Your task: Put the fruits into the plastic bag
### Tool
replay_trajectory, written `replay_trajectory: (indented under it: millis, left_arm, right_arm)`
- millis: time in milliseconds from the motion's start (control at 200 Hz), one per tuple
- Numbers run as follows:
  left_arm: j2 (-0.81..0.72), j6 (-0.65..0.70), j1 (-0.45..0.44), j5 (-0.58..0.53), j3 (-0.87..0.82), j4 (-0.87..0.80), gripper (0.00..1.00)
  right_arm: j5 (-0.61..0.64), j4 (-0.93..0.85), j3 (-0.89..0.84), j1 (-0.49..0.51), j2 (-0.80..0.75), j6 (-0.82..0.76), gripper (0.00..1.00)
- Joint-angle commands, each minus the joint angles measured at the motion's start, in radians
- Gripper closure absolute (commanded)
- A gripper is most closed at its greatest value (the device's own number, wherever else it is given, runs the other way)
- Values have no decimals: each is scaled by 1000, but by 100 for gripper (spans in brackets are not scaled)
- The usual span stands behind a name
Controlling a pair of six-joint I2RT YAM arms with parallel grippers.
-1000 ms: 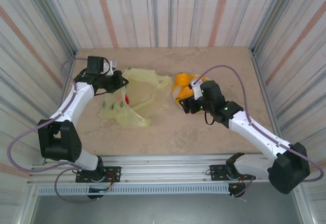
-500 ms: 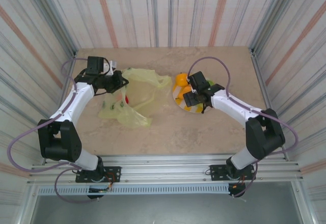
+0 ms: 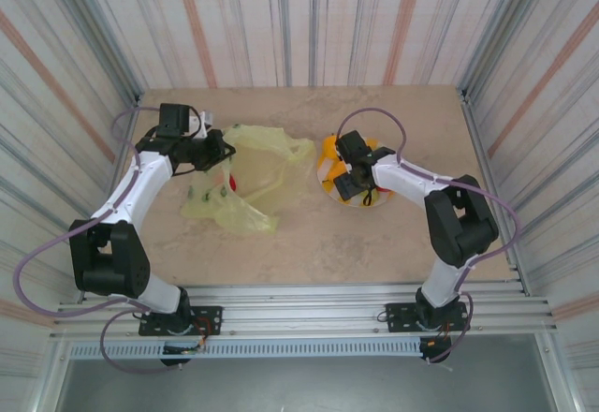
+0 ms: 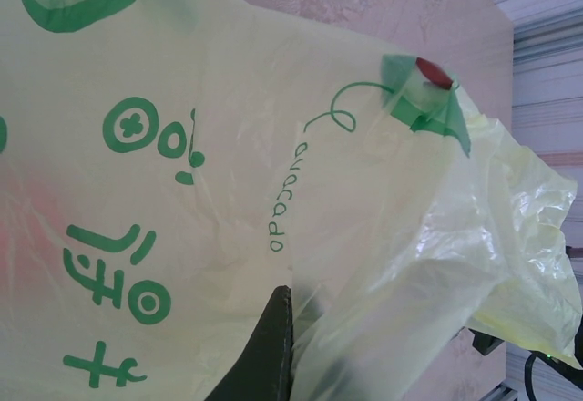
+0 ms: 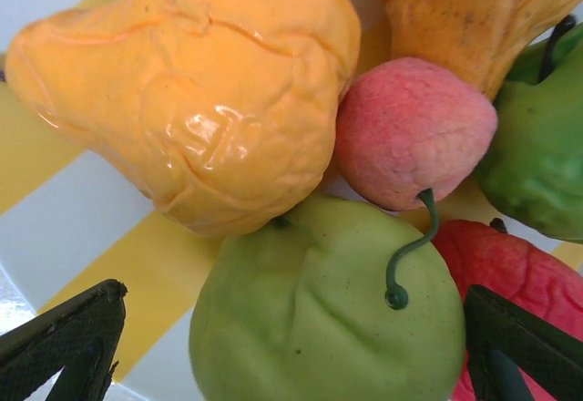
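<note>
Top cam: pinching the upper edge of the yellow-green bag (image 3: 248,180) w/ the left gripper (image 3: 222,151), jaws fully closed; bag lying crumpled on the table (image 3: 309,234), left of centre. Hovering the right gripper (image 3: 344,183) low over the fruits (image 3: 330,146) piled on the striped plate (image 3: 359,203), right of centre, apart from the bag. Left wrist cam: looking at bag film w/ green print draped over one dark finger (image 4: 270,346). Right wrist cam: spreading the jaws wide either side of a green fruit (image 5: 310,292), gripping nothing; green one touching an orange fruit (image 5: 209,91) and a pink fruit (image 5: 410,132), w/ a red fruit (image 5: 510,269) just beside.
</note>
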Motion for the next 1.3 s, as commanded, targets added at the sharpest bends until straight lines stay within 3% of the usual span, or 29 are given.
replay_trajectory:
  millis: [0,516,737,907,1107,1298]
  left_arm:
    - [-30,1,7,20,-10,9,100]
    - [-30,-3,6,38,-14,18,100]
    - [-32,-6,7,39,-14,20,100]
    - [-34,-11,7,42,-14,23,100]
    - [-35,-19,7,57,-19,31,100]
    - [-34,-26,7,80,-21,36,100]
  right_arm:
    - [0,-42,26,-6,22,-29,5]
    - [10,-34,33,-14,62,-40,18]
    - [-19,-55,-4,-7,-23,-17,30]
    - [-56,-90,-44,2,-133,18,32]
    - [-145,-112,-58,1,-264,52,32]
    - [-422,23,-87,48,-366,91,35]
